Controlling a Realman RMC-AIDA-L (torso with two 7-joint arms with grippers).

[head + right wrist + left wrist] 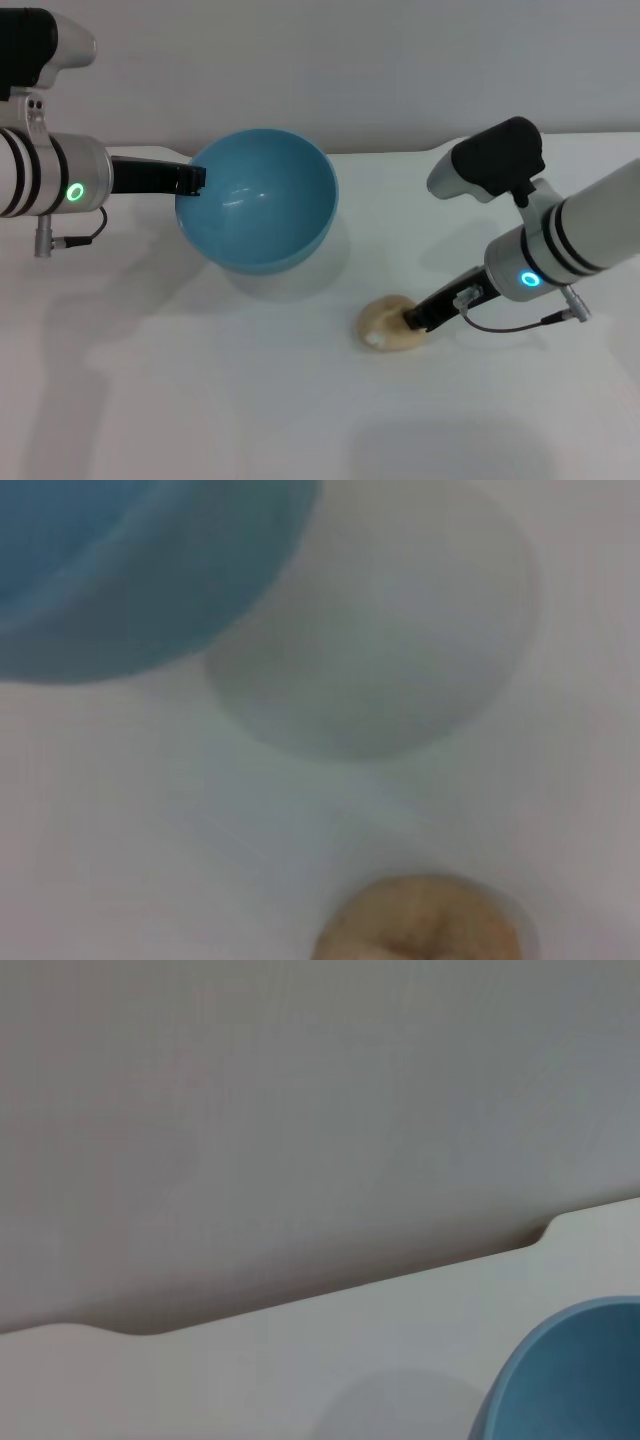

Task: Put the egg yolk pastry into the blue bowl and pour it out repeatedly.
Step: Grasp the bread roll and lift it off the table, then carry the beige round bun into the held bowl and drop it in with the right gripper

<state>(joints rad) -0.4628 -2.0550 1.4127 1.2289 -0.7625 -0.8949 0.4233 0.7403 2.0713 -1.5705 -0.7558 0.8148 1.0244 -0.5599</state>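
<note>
The egg yolk pastry (388, 325), toward the tabletop's (200, 400) near edge, looks soft and crumbly; the right gripper (418, 318) touches its side, grip unclear. The left gripper (190, 179) clamps the tilted blue bowl's (262, 200) rim.

White table (200, 400), plain matte top, far edge meets a grey wall. Only thing lying directly on it: egg yolk pastry (385, 325), right of centre toward the front. Blue bowl (258, 200) is held up & tilted above the surface, not resting; its shadow falls on the tabletop underneath.
</note>
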